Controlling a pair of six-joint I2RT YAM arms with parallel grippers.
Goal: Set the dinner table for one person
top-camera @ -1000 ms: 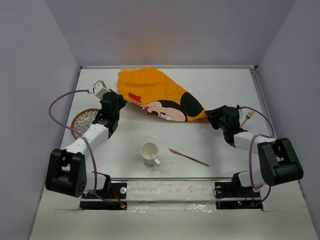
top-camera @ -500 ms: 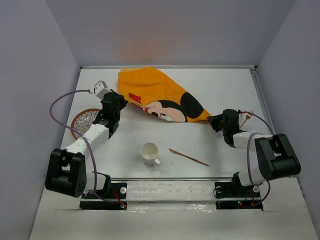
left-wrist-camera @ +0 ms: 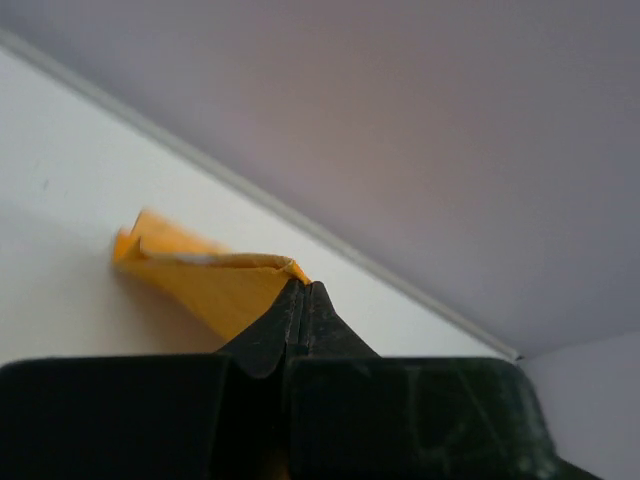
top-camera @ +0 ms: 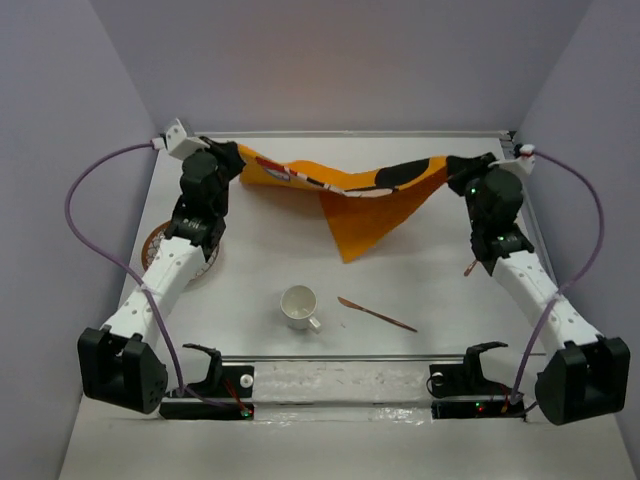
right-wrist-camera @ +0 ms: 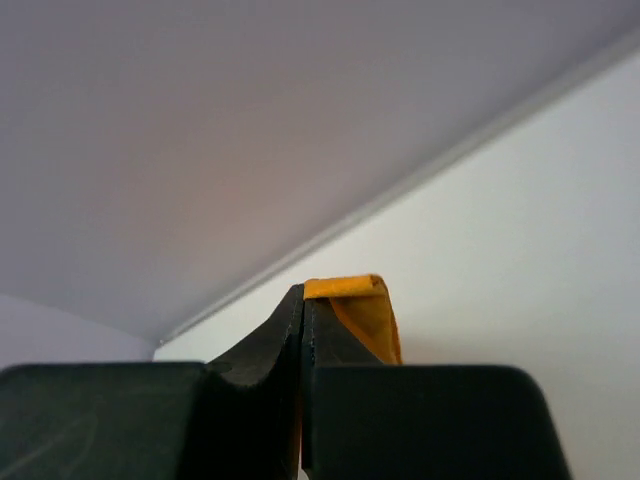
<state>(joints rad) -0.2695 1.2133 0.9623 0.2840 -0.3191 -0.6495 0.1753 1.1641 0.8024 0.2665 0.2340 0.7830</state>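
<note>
Three plain, matte walls of pale grey-lilac close in the scene: a back wall (top-camera: 340, 60), a left wall (top-camera: 60, 200) and a right wall (top-camera: 590, 120). They meet a white table (top-camera: 420, 280), which has a thin pale strip (top-camera: 350, 133) along its far edge. The light is soft and even.

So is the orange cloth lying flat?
No, lifted: the cloth sags between the left end effector and right end effector, each shut on a corner.

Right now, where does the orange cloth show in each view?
Top external: orange cloth stretched across the far side, between left gripper and right gripper.
Left wrist: bunched cloth corner, centre, pinched in the shut jaws.
Right wrist: small cloth fold, centre, at the shut jaws.
Shared landmark: the far edge of the dinner table.
</note>
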